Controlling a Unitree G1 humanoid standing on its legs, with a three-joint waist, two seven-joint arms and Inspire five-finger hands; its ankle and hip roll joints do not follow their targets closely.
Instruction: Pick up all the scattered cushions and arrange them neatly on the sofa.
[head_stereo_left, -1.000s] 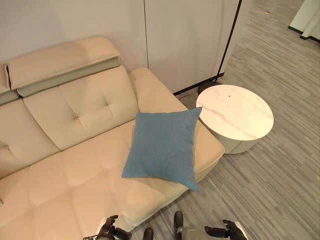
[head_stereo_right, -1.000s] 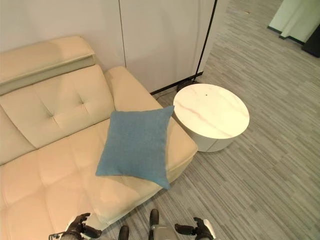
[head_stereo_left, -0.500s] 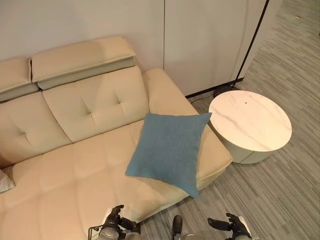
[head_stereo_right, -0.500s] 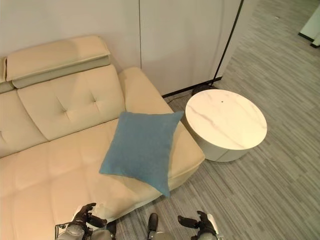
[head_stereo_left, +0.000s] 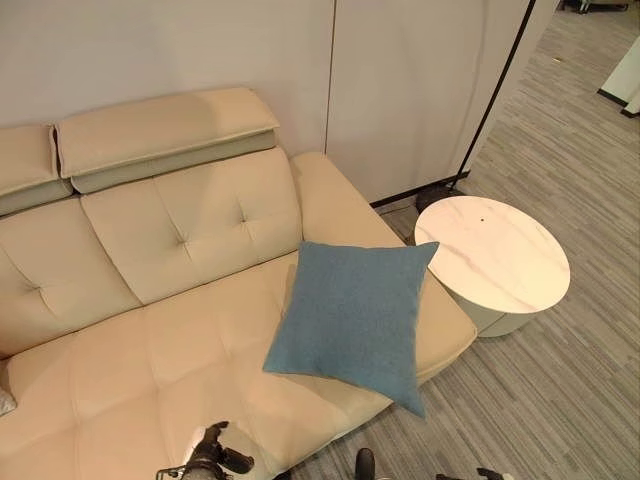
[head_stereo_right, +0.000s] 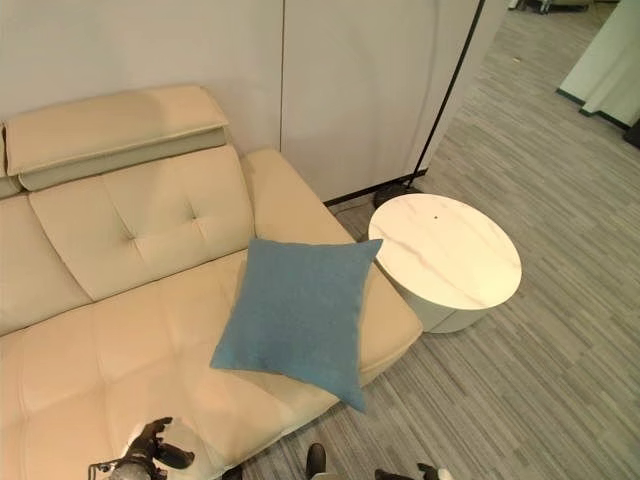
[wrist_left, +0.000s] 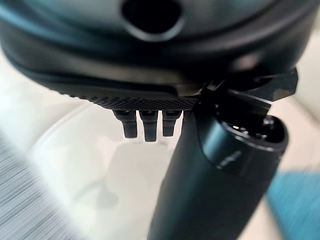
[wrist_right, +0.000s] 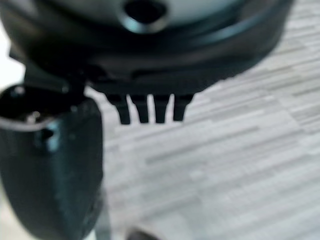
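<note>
The square blue fabric cushion (head_stereo_left: 352, 322) lies tilted on the seat of the cream tufted leather sofa (head_stereo_left: 150, 340), a little right of centre in the left eye view, its lower right corner hanging past the seat's front edge over the grey striped carpet floor (head_stereo_left: 560, 390) and its upper right corner reaching toward the table. Nearest the camera, at the bottom edge left of centre, the left hand (head_stereo_left: 212, 457) hovers over the front of the sofa seat, holding nothing; in the left wrist view its fingers (wrist_left: 145, 125) stick out short and straight in a row beside the thick dark thumb, spread loosely above the pale seat. The right hand (head_stereo_right: 432, 472) barely shows at the bottom edge right of centre; in the right wrist view its fingers (wrist_right: 148, 108) point out straight and apart over the carpet, empty. Just right of the cushion and beside the sofa's end stands a round white marble-topped side table (head_stereo_left: 492, 252) on a pale drum base. Farther up, the sofa's tufted backrest and padded headrest (head_stereo_left: 165, 130) fill the upper left of the frame. Behind them rise white wall panels (head_stereo_left: 420, 80), with a thin black pole (head_stereo_left: 497, 90) slanting down to the floor behind the table.
</note>
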